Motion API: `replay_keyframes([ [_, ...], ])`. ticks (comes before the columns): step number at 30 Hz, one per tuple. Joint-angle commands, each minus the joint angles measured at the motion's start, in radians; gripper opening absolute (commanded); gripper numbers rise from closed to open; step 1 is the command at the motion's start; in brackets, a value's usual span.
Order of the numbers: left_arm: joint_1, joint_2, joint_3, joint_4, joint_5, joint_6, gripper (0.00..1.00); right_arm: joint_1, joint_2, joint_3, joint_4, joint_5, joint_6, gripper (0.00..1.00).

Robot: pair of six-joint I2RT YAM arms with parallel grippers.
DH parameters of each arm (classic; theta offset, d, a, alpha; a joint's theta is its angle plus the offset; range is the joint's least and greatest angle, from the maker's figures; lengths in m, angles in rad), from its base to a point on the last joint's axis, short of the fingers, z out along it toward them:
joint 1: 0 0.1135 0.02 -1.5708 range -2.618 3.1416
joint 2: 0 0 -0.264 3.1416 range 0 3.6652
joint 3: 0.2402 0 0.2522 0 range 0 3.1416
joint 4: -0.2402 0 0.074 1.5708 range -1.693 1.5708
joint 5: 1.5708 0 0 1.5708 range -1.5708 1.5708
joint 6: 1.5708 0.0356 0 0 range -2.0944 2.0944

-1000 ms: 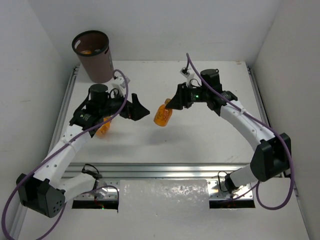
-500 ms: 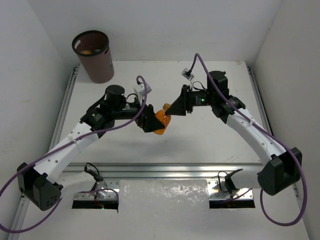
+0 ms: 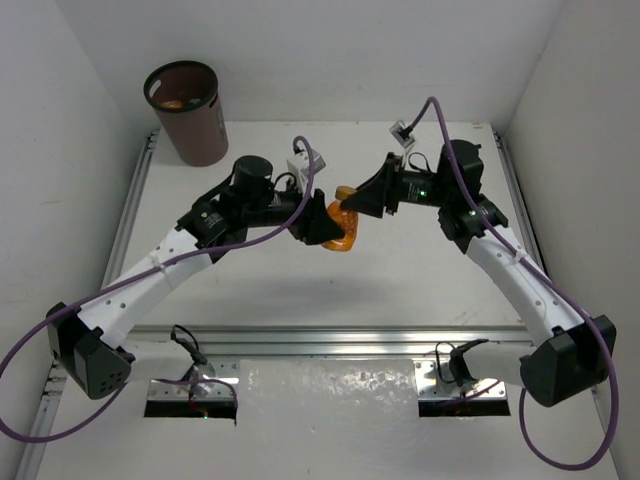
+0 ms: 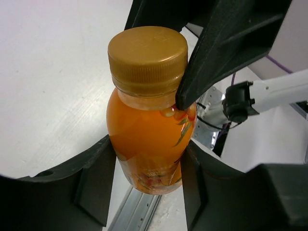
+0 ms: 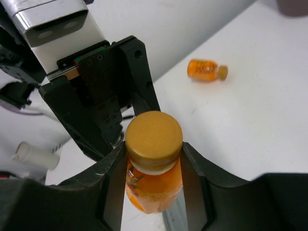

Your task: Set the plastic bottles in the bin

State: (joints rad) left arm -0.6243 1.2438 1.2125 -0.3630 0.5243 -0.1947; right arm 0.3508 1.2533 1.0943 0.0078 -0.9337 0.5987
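Orange first: mind the orange bottle (image 4: 144, 130), hanging in mid-air over the table (image 3: 400, 270), pinched just under its gold cap (image 5: 154, 137) by the right gripper (image 5: 154, 156) and hugged round the belly by the left gripper (image 4: 144, 163), snug against both sides; judged a hand-over. Confirm a firm left squeeze before loosening the right; release gently, back straight off, avoid knocking the cap; then swing across to the bin (image 3: 203, 135), well apart at the far left corner, and drop from above the rim. Inside the bin, glimpsed something orange (image 3: 172, 102), probably a bottle; otherwise hard to tell. Lying on the table: another orange bottle (image 5: 207, 70).
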Motion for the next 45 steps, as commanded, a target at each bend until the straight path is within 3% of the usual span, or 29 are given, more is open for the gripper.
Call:
replay_keyframes([
  [1,0.077,0.031,0.107,0.064,-0.229,-0.074,0.00,-0.029,-0.028,-0.050,0.129,-0.040,0.110,0.45],
  [2,0.095,0.045,0.155,0.049,-0.281,-0.081,0.00,-0.054,-0.020,-0.045,0.107,-0.016,0.121,0.63],
  [3,0.109,0.086,0.189,-0.008,-0.344,-0.087,0.00,-0.070,-0.011,-0.042,0.086,-0.001,0.128,0.89],
  [4,0.164,0.109,0.264,-0.037,-0.441,-0.109,0.00,-0.117,-0.012,-0.054,0.058,0.047,0.150,0.99],
  [9,0.394,0.264,0.491,-0.129,-0.622,-0.180,0.00,-0.285,-0.121,-0.181,-0.005,0.205,0.211,0.99],
  [11,0.441,0.349,0.623,-0.123,-0.673,-0.192,0.00,-0.289,-0.167,-0.223,-0.029,0.239,0.204,0.99],
  [14,0.512,0.501,0.826,-0.116,-0.870,-0.183,0.00,-0.289,-0.264,-0.322,-0.041,0.227,0.190,0.99],
  [19,0.601,0.797,1.174,-0.080,-0.975,-0.115,0.00,-0.289,-0.371,-0.378,-0.141,0.223,0.096,0.99],
  [23,0.686,0.887,1.205,0.028,-0.966,-0.129,0.00,-0.288,-0.451,-0.363,-0.230,0.266,0.030,0.99],
  [26,0.719,0.904,1.138,0.188,-0.940,-0.106,0.17,-0.283,-0.439,-0.353,-0.270,0.216,0.007,0.99],
  [29,0.739,0.971,1.202,0.254,-0.842,-0.071,0.47,-0.280,-0.436,-0.364,-0.272,0.231,0.009,0.99],
  [30,0.741,0.985,1.234,0.262,-0.840,-0.066,0.68,-0.280,-0.437,-0.369,-0.273,0.245,0.009,0.99],
  [32,0.748,0.994,1.239,0.263,-0.854,-0.092,0.86,-0.273,-0.446,-0.372,-0.284,0.277,0.001,0.99],
  [33,0.752,0.987,1.243,0.248,-0.857,-0.101,0.99,-0.269,-0.448,-0.372,-0.287,0.297,-0.002,0.99],
  [39,0.758,0.901,1.211,0.185,-0.899,-0.077,1.00,-0.262,-0.468,-0.372,-0.293,0.312,-0.014,0.99],
  [43,0.753,0.719,1.110,-0.068,-0.847,-0.119,1.00,-0.262,-0.476,-0.360,-0.293,0.328,-0.027,0.99],
  [45,0.750,0.586,0.959,-0.202,-0.761,-0.155,1.00,-0.263,-0.462,-0.347,-0.312,0.331,-0.042,0.99],
])
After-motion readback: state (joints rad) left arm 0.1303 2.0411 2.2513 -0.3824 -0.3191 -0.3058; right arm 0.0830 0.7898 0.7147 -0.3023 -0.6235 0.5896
